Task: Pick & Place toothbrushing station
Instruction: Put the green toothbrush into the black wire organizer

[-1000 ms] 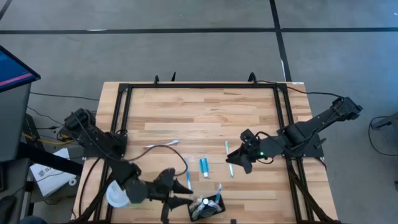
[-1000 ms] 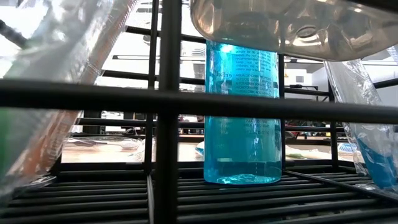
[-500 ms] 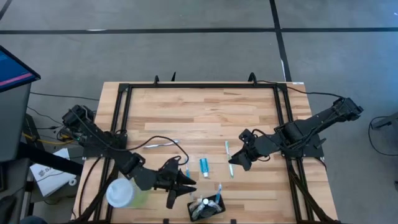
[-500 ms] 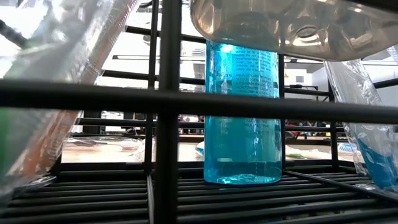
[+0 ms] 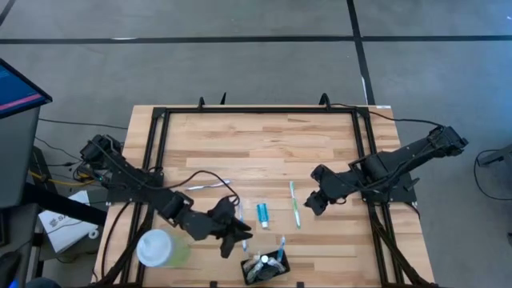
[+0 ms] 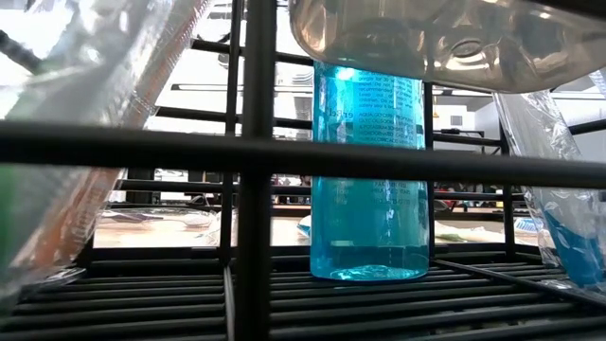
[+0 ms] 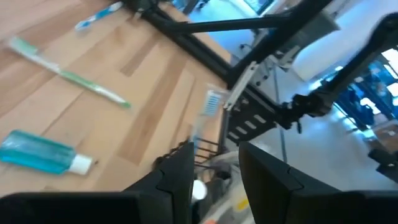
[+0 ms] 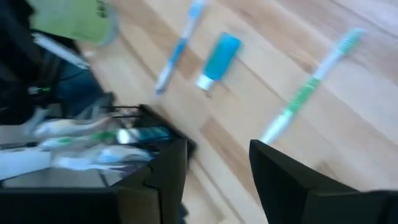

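The left tool [image 5: 238, 234] hovers empty, fingers parted, high over the table, behind and left of the black holder [image 5: 266, 266]. The right tool [image 5: 314, 202], also parted and empty, hovers high beside the green toothbrush [image 5: 294, 203] on the worktop [image 5: 264, 144].

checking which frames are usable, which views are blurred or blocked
High view: sharp, evenly lit, whole wooden table visible. Low view: blocked by black wire rack bars and a clear blue bottle right at the lens. Right wrist view: motion-smeared, the green toothbrush streaked. Left wrist view: softer blur, teal tube still readable.
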`<move>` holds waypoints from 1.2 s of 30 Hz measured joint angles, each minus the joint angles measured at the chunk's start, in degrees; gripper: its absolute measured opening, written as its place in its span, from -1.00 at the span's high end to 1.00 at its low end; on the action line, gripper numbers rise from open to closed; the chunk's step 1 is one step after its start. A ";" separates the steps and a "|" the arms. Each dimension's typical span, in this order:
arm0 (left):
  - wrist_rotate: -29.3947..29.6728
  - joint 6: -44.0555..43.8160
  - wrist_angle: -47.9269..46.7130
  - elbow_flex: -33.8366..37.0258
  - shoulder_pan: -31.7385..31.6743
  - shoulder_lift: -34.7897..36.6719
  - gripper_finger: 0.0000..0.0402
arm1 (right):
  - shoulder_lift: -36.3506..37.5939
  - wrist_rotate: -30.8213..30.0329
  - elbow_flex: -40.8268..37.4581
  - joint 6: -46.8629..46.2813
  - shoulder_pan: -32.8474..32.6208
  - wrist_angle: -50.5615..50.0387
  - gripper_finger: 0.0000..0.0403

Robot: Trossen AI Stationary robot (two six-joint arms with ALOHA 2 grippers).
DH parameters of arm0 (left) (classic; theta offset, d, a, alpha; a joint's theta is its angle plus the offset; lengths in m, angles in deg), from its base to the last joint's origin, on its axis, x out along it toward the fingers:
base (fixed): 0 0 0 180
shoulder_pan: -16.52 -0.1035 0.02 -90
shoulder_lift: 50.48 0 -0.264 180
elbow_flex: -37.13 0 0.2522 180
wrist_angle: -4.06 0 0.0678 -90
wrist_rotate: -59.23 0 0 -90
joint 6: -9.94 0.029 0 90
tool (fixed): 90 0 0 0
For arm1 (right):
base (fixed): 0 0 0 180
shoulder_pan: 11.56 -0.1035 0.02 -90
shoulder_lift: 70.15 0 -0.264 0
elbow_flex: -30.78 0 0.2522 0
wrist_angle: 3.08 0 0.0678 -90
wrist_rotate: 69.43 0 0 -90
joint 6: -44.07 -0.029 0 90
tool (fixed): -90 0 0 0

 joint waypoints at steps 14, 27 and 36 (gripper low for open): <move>-1.54 -14.26 -16.85 0.00 -3.11 0.00 0.40 | 0.00 -0.32 0.00 -0.67 0.43 -6.59 0.05; -14.86 -13.79 -20.52 0.00 -11.40 0.00 0.41 | -2.45 -0.51 0.13 1.43 2.34 -13.11 0.10; -15.91 -13.80 -22.40 -0.02 -10.58 0.00 0.41 | -4.99 -0.52 0.16 10.16 0.96 -11.29 -0.04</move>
